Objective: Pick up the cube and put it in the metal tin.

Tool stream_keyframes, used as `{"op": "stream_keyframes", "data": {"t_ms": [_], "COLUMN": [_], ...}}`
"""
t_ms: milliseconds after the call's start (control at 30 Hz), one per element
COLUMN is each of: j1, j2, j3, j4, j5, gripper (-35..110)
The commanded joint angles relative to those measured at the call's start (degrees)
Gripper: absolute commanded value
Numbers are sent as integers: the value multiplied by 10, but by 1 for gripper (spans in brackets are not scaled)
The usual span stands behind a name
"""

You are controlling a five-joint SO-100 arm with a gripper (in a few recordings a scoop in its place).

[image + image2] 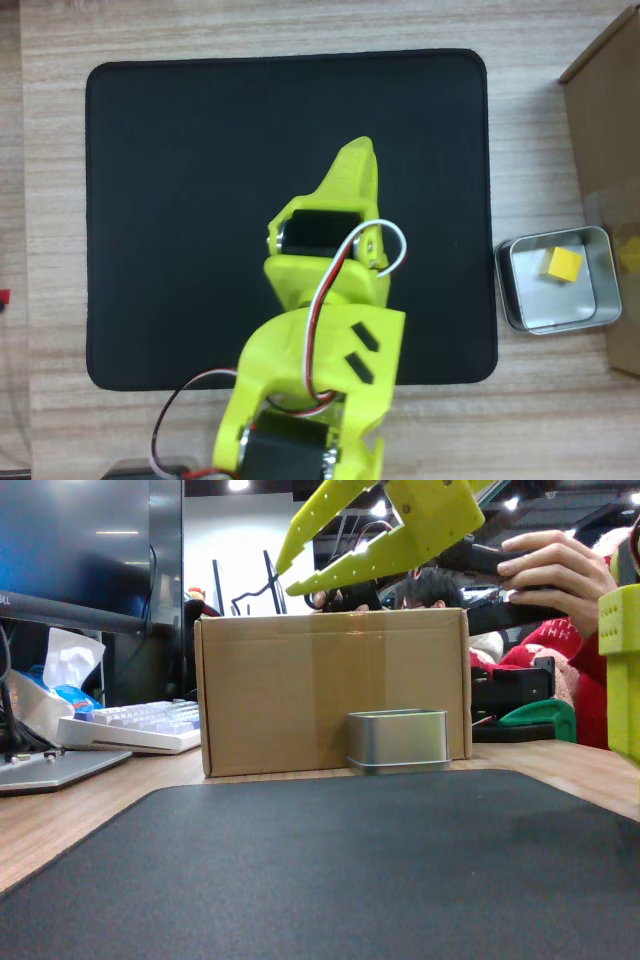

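The small warm-yellow cube lies inside the shiny metal tin, toward its upper right part, right of the mat in the overhead view. In the fixed view the tin stands in front of the cardboard box, and its wall hides the cube. My lime-yellow gripper hovers over the middle of the black mat, well left of the tin. In the fixed view the gripper hangs high above the table, its jaws shut and empty.
A black mat covers most of the wooden table. A brown cardboard box stands just behind the tin, at the right edge of the overhead view. A keyboard and a monitor sit at the left. A person is behind the box.
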Motion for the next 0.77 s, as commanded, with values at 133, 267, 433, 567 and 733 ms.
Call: {"op": "stream_keyframes", "data": {"t_ms": [133, 267, 433, 567, 733], "j1": [-69, -89, -104, -92, -89], "j2": [84, 144, 229, 229, 229], "j3": [76, 130, 180, 229, 242], "j4": [4, 11, 50, 33, 72], "j5": [17, 14, 13, 18, 41], "gripper": [0, 0, 0, 0, 0]}}
